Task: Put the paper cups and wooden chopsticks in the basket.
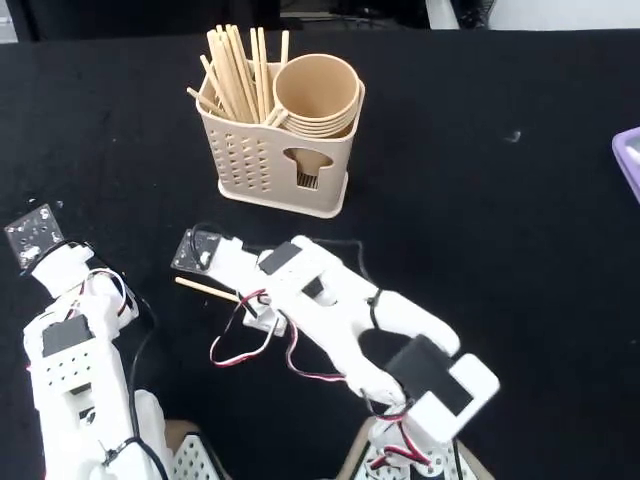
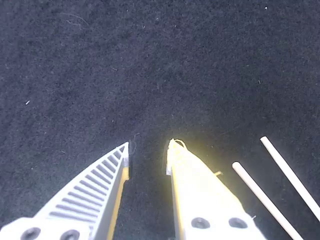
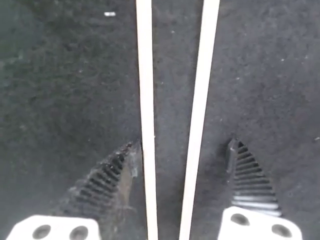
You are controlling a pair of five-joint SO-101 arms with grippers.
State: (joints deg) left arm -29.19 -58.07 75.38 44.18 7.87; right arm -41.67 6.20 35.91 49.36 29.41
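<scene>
Left gripper [image 2: 148,145], lower left of frame: open, empty, over counter [image 1: 500,200]. Right gripper [image 3: 183,144], left of centre: open, straddling two loose chopsticks [image 3: 145,75] lying flat, likely lined up for pinch. Basket [image 1: 260,165], upper centre: stacked cups [image 1: 315,90], other chopsticks [image 1: 235,70] upright inside.

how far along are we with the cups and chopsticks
Done: a stack of cups and a bundle of chopsticks stand in the basket. In hand: nothing is gripped yet; the right gripper is open, with two loose chopsticks lying on the table between its fingers. To do: grasp those two and put them in the basket. The left gripper is open beside them.
</scene>
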